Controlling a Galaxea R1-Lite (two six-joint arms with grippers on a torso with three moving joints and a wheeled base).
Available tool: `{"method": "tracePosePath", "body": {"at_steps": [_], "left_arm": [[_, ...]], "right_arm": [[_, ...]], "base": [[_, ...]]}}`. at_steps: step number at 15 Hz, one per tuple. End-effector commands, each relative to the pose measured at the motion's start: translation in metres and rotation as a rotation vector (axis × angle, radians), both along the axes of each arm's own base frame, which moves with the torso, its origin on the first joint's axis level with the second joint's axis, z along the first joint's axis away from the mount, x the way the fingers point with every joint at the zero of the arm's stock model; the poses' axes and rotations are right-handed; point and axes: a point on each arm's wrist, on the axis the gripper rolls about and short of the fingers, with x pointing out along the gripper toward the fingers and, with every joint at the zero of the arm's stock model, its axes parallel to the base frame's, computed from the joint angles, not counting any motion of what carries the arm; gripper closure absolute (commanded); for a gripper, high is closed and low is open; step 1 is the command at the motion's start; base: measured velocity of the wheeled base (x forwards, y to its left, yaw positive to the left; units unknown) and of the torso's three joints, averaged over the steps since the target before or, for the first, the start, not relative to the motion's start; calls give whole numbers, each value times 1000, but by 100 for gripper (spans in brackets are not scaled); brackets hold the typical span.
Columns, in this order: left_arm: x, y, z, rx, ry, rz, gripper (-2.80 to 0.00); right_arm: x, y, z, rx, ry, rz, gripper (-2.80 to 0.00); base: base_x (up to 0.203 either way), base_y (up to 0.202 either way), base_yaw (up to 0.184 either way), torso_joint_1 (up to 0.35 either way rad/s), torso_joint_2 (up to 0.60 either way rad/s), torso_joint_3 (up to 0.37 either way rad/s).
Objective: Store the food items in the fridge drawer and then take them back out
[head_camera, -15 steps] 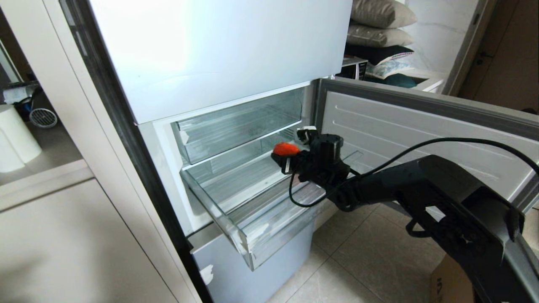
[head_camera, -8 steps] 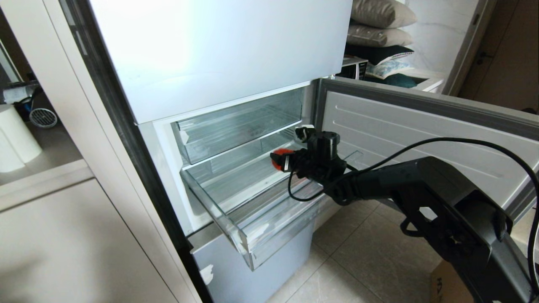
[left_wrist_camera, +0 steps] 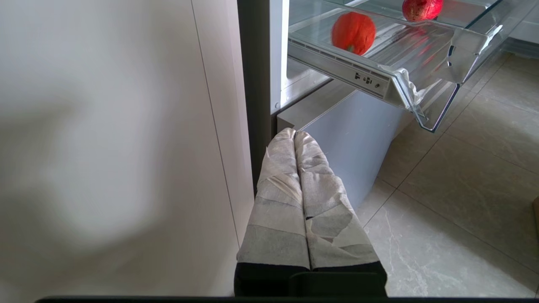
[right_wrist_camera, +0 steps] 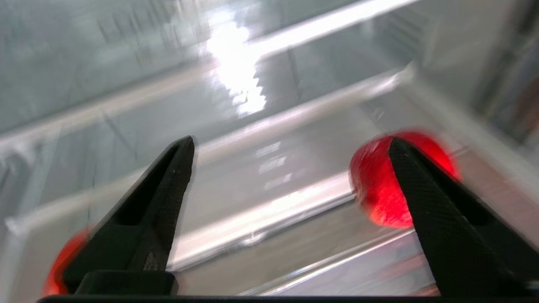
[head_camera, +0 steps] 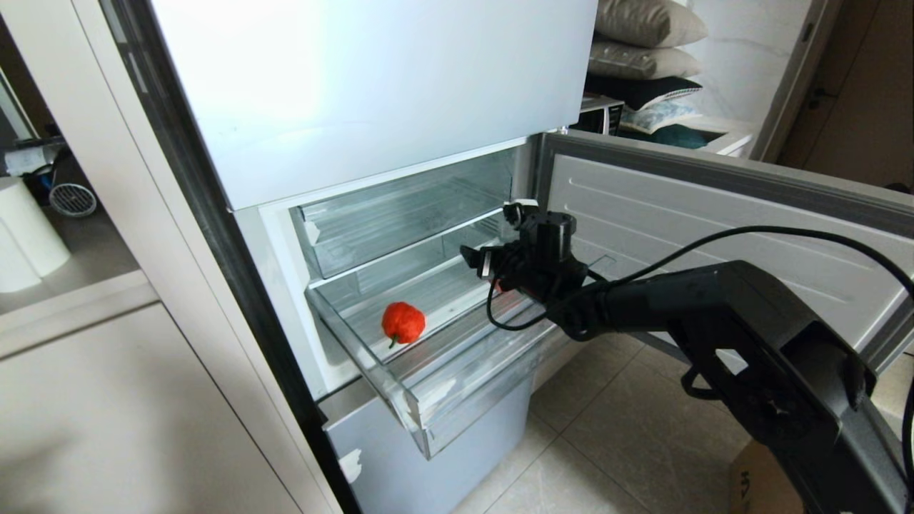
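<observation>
While one fruit (head_camera: 403, 323) lies on the drawer (head_camera: 400, 400) floor at our 10 o'clock, another (right_wrist_camera: 381, 189) sits farther right inside it. Our right gripper (head_camera: 493, 246) hovers above, jaws wide apart, empty. Our left gripper (left_wrist_camera: 294, 136) hangs below the drawer, fingers pressed together.

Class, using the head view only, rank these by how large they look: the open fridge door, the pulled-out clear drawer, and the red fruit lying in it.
Largest to smallest:
1. fridge door
2. clear drawer
3. red fruit, clearly the smallest
</observation>
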Motion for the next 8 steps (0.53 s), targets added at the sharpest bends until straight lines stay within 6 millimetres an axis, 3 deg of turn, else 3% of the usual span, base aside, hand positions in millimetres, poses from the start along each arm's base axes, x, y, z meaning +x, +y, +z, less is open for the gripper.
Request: {"method": "tracePosePath", "body": {"at_steps": [1, 4, 8], "left_arm": [[0, 0, 0, 0, 2, 0, 0], [0, 0, 0, 0, 2, 0, 0], [0, 0, 0, 0, 2, 0, 0]], "right_arm": [[-21, -2, 52, 44, -75, -36, 0], [-57, -13, 66, 9, -21, -33, 0], [-138, -43, 87, -48, 94, -18, 0]], "base": [[0, 0, 0, 0, 0, 0], [0, 0, 0, 0, 0, 0], [0, 0, 0, 0, 0, 0]]}}
